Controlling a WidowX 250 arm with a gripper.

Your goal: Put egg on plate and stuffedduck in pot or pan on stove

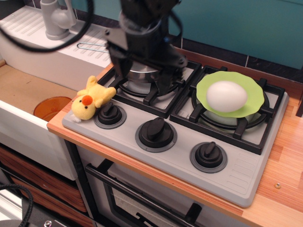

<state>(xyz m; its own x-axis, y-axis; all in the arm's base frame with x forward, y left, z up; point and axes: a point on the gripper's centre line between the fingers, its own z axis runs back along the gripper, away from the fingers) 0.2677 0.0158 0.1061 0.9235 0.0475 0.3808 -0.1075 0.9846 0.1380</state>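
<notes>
The white egg (227, 96) lies on the lime-green plate (253, 97), which rests on the right burner of the grey stove (180, 156). The yellow stuffed duck (91, 99) lies on the stove's front left corner, beside the left knob. The steel pan (142, 74) sits on the left burner, mostly hidden behind my gripper; its wire handle (92, 46) points left. My gripper (141, 81) is open and empty, over the left burner, its fingers (117, 71) spread wide, to the right of the duck.
Three black knobs (156, 130) line the stove front. An orange round dish (51, 108) lies in the sink at left. A grey tap (57, 19) stands at the back left. Wooden counter (284, 161) lies to the right.
</notes>
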